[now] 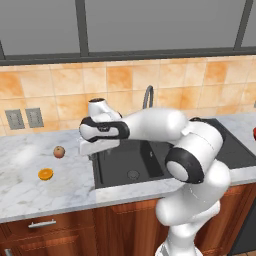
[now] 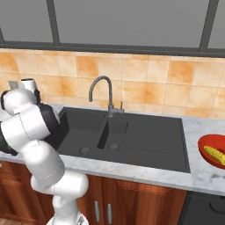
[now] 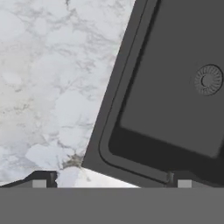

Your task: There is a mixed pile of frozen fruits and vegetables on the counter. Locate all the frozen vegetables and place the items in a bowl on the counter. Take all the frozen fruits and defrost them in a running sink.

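On the marble counter, left of the sink, lie a reddish-tan apple-like fruit and, nearer the front, an orange half. My gripper points down over the left rim of the black sink, a short way right of the apple. In the hand view the gripper is open and holds nothing, above the sink's corner where it meets the counter. A yellow corn cob lies in a red bowl on the counter right of the sink.
A dark gooseneck faucet rises behind the sink, and its top also shows above my arm. The basin's drain is to the right of the hand. Two wall outlets sit on the tiled backsplash. Wooden cabinets run under the counter.
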Tool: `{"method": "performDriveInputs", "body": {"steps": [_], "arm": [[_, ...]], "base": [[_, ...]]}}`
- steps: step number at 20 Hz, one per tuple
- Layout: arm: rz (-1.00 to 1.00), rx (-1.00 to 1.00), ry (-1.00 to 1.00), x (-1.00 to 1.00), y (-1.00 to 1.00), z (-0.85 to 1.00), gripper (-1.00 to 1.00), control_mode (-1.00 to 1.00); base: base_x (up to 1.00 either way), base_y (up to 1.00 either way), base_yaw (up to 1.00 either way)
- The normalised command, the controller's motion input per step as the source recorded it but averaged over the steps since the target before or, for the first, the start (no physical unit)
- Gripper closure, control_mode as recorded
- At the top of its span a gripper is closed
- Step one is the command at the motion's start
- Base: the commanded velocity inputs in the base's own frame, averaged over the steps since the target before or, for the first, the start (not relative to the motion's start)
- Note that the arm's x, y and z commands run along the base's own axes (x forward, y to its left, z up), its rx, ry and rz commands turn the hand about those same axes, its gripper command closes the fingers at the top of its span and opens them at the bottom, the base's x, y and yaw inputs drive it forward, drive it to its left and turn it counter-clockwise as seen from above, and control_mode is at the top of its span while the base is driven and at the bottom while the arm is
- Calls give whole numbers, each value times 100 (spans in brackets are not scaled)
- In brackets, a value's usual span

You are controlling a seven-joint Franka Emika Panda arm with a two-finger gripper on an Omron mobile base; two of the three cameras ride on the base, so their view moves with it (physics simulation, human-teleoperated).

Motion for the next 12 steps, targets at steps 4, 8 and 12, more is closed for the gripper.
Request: {"method": "performDriveInputs", "body": {"steps": [4,8,12], "arm": [[-2,-2,-1,-9,80,-1,-100,-100],[-6,-1,1,0,74,-2,-100,-100],[-5,0,1,0,79,-18,-100,-100]], "base": [[0,0,0],[0,0,0],[0,0,0]]}}
